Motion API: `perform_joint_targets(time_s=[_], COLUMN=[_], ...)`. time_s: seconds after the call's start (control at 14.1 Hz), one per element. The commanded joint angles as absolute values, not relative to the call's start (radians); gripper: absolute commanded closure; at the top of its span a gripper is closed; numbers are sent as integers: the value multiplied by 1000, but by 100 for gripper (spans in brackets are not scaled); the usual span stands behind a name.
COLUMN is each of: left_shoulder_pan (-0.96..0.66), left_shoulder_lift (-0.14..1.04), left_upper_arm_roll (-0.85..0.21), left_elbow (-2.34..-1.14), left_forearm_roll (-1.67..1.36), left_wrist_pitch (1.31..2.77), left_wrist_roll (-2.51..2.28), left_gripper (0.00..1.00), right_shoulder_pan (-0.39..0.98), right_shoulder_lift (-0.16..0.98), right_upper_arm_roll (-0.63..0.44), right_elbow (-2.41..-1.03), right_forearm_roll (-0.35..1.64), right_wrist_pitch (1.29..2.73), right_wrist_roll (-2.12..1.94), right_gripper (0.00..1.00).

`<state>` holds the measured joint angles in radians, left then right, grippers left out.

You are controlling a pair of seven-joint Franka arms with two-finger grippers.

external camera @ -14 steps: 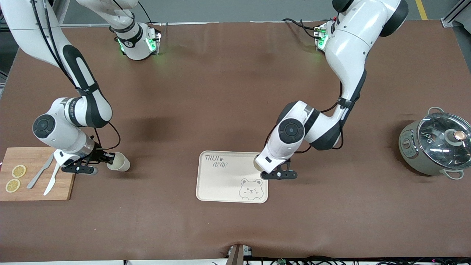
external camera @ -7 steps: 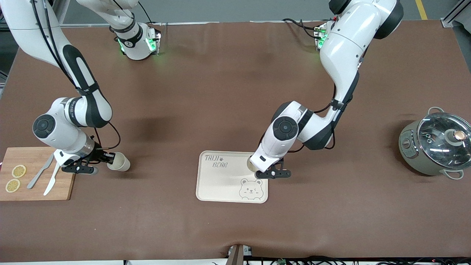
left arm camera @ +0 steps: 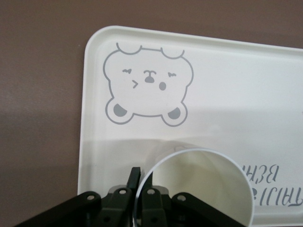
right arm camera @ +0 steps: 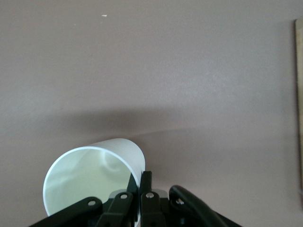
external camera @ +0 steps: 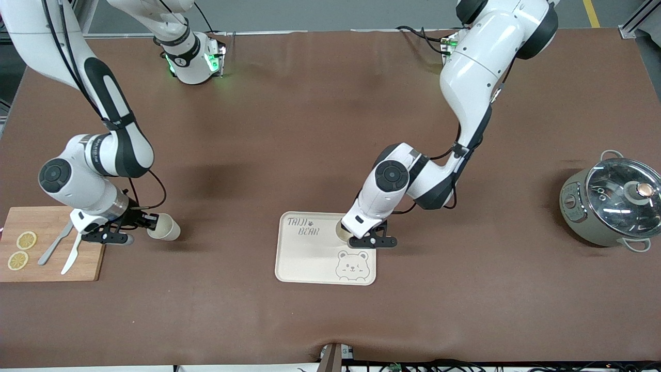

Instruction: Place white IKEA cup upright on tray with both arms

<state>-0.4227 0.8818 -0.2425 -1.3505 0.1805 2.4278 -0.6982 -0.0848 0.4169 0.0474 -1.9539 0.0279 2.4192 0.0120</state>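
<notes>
A: Two white cups in play. One cup [external camera: 342,231] over the tray [external camera: 310,258], mouth up, rim pinched between the fingers of the left gripper [external camera: 370,241]. Seen from the left wrist, same cup [left arm camera: 199,187] just beside the bear's head, near the lettering, wall clamped in a narrow grip [left arm camera: 140,191].

B: Second cup [external camera: 164,228] upright above the brown mat, clear of the tray, toward the right arm's end of the table. Right gripper [external camera: 150,222] closed tight on its rim.

A: Confirmed by the right wrist view: cup [right arm camera: 92,182] upright, open mouth toward the lens, wall nipped between the fingers [right arm camera: 140,189]. Cannot tell whether resting on the mat or just off it.

B: Writing now. "TAIJI BEAR" in grey on the tray [external camera: 303,227], paw mark after the first word, winking bear face [external camera: 352,265] in the corner nearest the front camera.

A: Upside down from the left wrist, lettering [left arm camera: 272,187] partly cut off; bear [left arm camera: 147,85] sharp and whole there.

B: Outward. Wooden cutting board [external camera: 88,263] at the right arm's end, two lemon slices [external camera: 26,240] and two knives [external camera: 57,240] on it. Lidded pot [external camera: 609,206] with glass lid at the left arm's end.

A: Brown mat [external camera: 310,129] over the whole table, green lights at both bases, grey floor along the top edge with a yellow line.
</notes>
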Motion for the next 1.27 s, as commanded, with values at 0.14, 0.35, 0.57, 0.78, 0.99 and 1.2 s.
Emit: perform_joint_targets(time_s=[0.14,0.35,0.57,0.78,0.99,1.2], left_shoulder_pan=[-431,-428,-423,-425,-425,-423], left_shoulder_lift=[877,868,854,853,851,842], left_upper_arm_roll=[-229,-224,-224,-221,-221,-219], left_elbow=[-1393,-1417,-1442,-1447,-1448,-1448], left_forearm_roll=[210,212,212,212,213,213], left_wrist_pitch=[2474,2474,2470,2459,2459,2432], left_wrist_roll=[-727,-724,-716,-715,-715,-715], left_gripper=[100,100,100,100,100,100], right_shoulder_pan=[-80,-29,52,125,192,219], right_shoulder_lift=[305,281,279,288,296,316], right_upper_arm_roll=[75,80,80,80,80,78], right_elbow=[-1899,-1864,-1832,-1800,-1761,-1732], right_forearm_roll=[49,49,49,49,54,106], right_wrist_pitch=[2197,2139,2114,2115,2121,2129], right_wrist_roll=[26,156,328,489,650,705], right_gripper=[100,100,100,100,100,100])
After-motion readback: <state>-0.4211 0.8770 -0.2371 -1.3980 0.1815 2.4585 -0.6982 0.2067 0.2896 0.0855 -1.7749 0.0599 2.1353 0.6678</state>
